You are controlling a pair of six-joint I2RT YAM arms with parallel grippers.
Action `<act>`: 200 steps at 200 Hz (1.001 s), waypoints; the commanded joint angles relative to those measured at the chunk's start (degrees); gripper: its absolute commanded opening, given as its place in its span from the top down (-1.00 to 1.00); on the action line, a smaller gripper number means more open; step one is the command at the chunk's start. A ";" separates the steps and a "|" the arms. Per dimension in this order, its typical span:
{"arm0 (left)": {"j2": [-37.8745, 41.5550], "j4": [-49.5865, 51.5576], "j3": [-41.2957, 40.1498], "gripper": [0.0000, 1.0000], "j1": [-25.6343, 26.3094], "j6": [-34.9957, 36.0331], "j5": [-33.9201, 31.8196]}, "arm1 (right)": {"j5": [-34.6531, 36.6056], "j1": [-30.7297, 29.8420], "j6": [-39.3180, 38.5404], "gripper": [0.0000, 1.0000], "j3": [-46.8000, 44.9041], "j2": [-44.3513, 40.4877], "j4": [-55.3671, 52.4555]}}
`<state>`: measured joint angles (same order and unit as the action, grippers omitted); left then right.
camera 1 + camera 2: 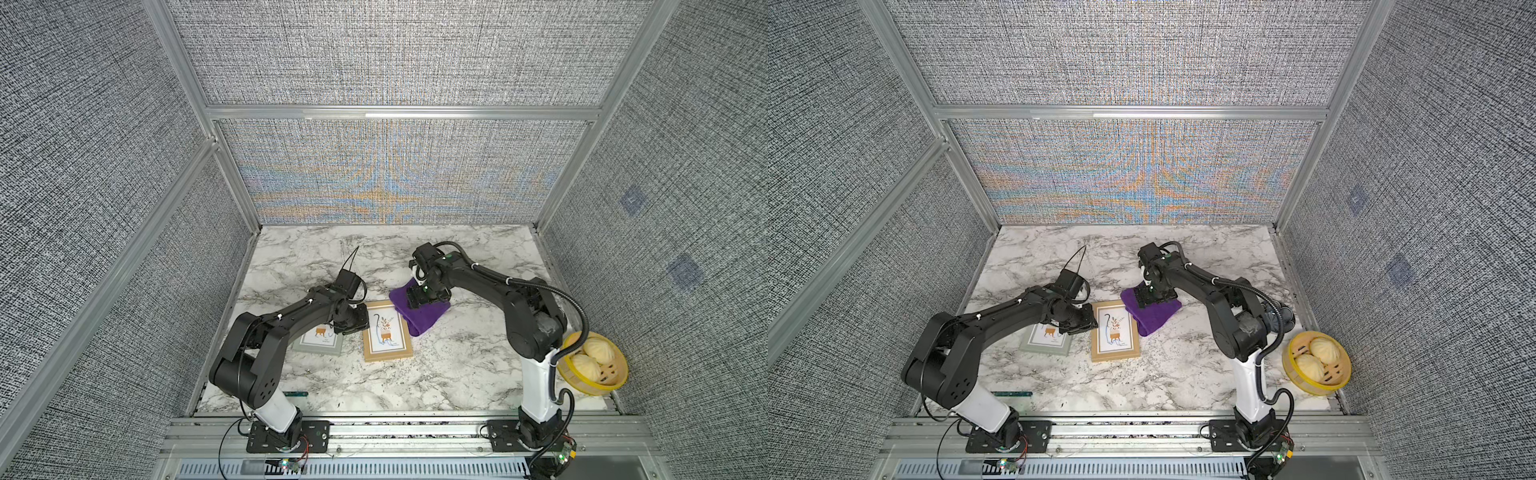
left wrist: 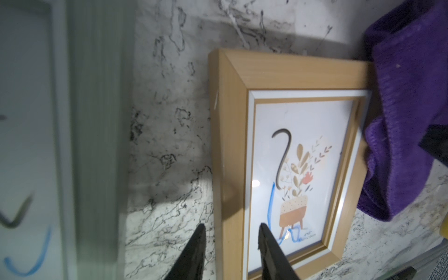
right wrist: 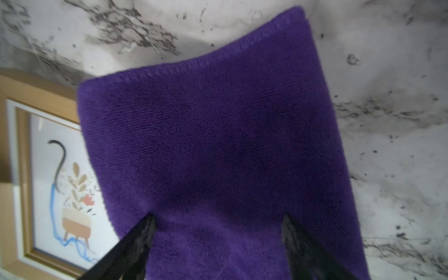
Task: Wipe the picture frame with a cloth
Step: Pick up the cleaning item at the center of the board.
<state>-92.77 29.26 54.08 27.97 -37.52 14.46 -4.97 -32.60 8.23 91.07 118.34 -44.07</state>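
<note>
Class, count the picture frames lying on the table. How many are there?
2. A wooden frame lies centrally, against the cloth; a grey frame lies left of it, partly under the left arm. None other shows.

On the bench (image 1: 436, 374) the picture frame (image 1: 387, 334) lies flat near the middle, with a second frame (image 1: 318, 345) just to its left. The cloth (image 1: 424, 318) lies at its far right corner, overlapping that edge. The left pincer (image 1: 360, 323) hangs over the picture frame's left edge, and the right pincer (image 1: 417, 297) is over the cloth. A basket (image 1: 598, 388) holding two buns (image 1: 596, 350) sits at the bench's right edge, near the front.
</note>
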 commanded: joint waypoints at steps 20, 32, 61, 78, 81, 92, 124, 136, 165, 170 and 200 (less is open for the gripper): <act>-1.25 6.52 3.22 0.23 -0.11 -1.25 -3.73 | 3.60 -0.71 -2.55 -0.67 3.80 5.72 -6.10; -1.44 6.37 3.21 0.23 -0.11 -1.46 -3.65 | 4.29 -0.71 -2.11 -0.61 4.21 6.98 -6.97; -0.99 6.17 3.13 0.23 -0.10 -1.59 -3.56 | 4.09 -0.27 -1.23 -0.26 2.88 8.01 -6.34; -0.33 6.22 2.98 0.23 -0.11 -1.77 -4.16 | 4.96 -0.27 -1.03 0.04 3.07 9.31 -7.23; -0.24 6.22 3.02 0.23 -0.17 -1.77 -4.29 | 5.17 -0.27 -1.02 0.10 2.99 9.43 -7.25; 0.04 6.15 2.72 0.23 -0.15 -1.93 -4.68 | 5.54 -0.18 -1.11 0.36 2.68 9.67 -7.20; 0.56 5.52 1.85 0.21 -0.11 -2.69 -5.48 | 6.84 -0.05 -0.77 1.00 1.32 6.12 -5.37; 0.89 4.94 1.42 0.20 -0.10 -3.08 -5.82 | 6.73 0.06 -0.43 1.00 0.16 2.87 -3.80; 2.18 3.37 0.53 0.19 -0.15 -4.04 -6.58 | 4.79 1.10 1.54 1.00 -5.64 -7.46 2.09; 2.42 3.12 0.38 0.19 -0.11 -4.18 -6.78 | 4.20 1.53 2.34 1.00 -6.87 -9.41 3.13; 4.71 1.84 -0.77 0.18 -0.11 -5.39 -7.95 | -3.79 5.21 6.95 1.00 -14.26 -19.66 9.10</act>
<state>-89.47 32.56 53.95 27.92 -41.58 8.47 -1.89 -29.43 10.70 80.84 104.16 -40.42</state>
